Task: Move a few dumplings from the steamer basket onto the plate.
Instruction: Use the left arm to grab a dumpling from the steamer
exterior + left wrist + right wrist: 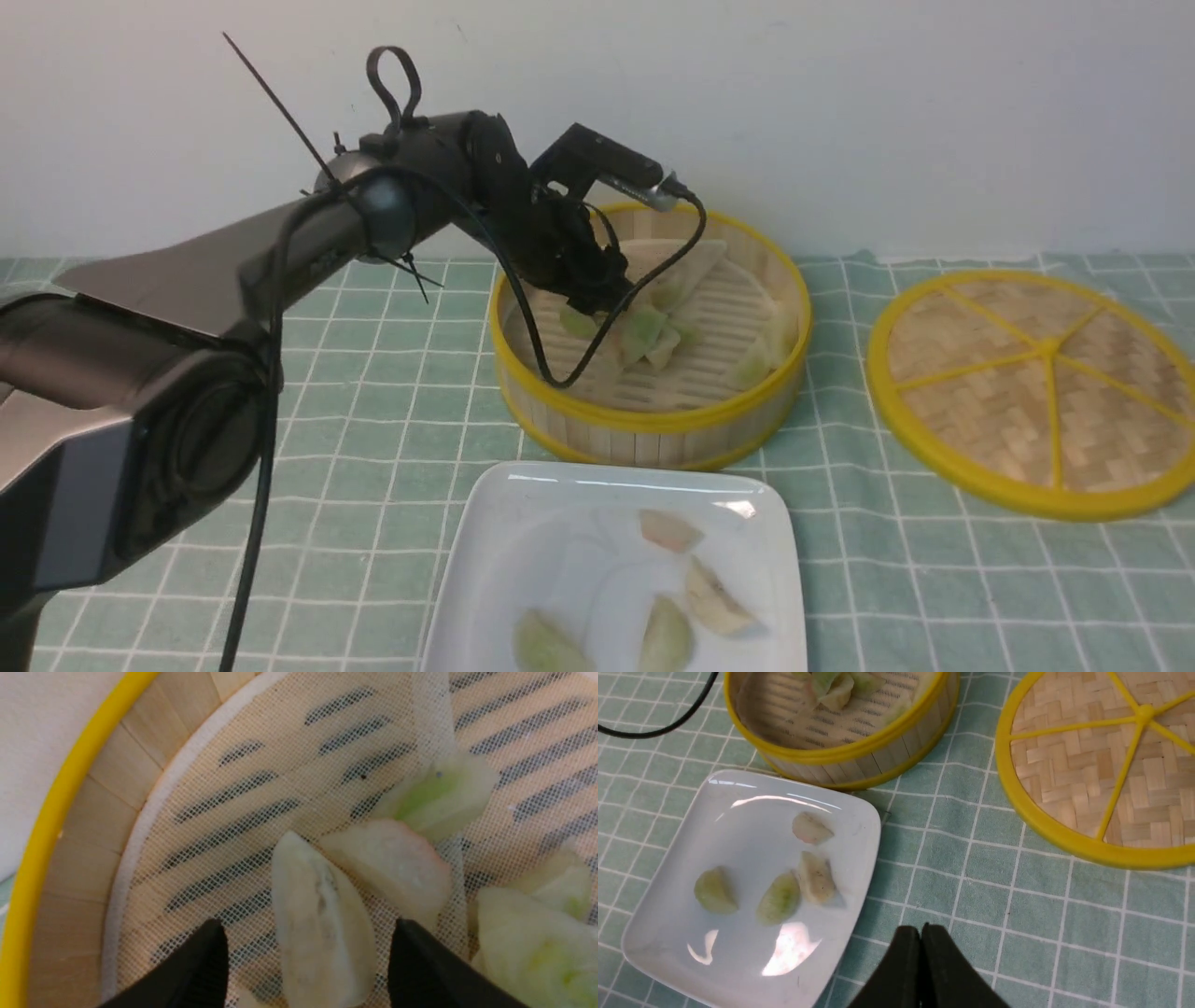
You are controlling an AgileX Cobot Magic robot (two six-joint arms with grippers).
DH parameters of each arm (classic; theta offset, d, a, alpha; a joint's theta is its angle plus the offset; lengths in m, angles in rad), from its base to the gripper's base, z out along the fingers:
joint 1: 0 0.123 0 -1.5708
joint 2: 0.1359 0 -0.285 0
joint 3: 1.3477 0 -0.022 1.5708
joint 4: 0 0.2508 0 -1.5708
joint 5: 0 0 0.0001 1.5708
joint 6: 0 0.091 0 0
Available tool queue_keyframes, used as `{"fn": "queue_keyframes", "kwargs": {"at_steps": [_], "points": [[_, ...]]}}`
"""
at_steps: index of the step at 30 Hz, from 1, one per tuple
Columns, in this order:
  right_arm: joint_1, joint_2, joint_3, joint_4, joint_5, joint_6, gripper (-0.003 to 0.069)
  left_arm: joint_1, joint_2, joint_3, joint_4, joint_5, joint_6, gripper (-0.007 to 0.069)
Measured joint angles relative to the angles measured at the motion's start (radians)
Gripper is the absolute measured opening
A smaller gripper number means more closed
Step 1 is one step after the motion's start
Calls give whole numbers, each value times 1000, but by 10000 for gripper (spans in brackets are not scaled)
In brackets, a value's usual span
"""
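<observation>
While ungripped, dumpling (322,919) within left claw (309,933).

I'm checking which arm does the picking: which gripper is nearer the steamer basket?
Left. The left gripper is inside the steamer basket, open astride a beige dumpling. The right gripper is shut over the tablecloth beside the plate, outside the basket.

Left arm (280,243) reaches from the left over the steamer basket (653,434), its end lowered inside among several dumplings (644,331). The plate (541,532) sits just near of the basket and bears four more. A woven lid (1027,383) lies flat to the right, apart.
</observation>
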Motion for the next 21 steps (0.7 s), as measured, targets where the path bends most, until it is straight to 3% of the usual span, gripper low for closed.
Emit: {"fn": "queue_keyframes", "kwargs": {"at_steps": [3,8,12,21], "points": [[0,0,0,-2,0,1,-14,-5,23,0,0,-5,14,384],[0,0,0,-3,9,1,-14,-11,33,-10,0,-23,-8,225],[0,0,0,-7,22,1,-14,-12,22,-27,9,19,-36,225],[0,0,0,-9,53,1,-14,-12,-169,-83,111,277,-81,225]]}}
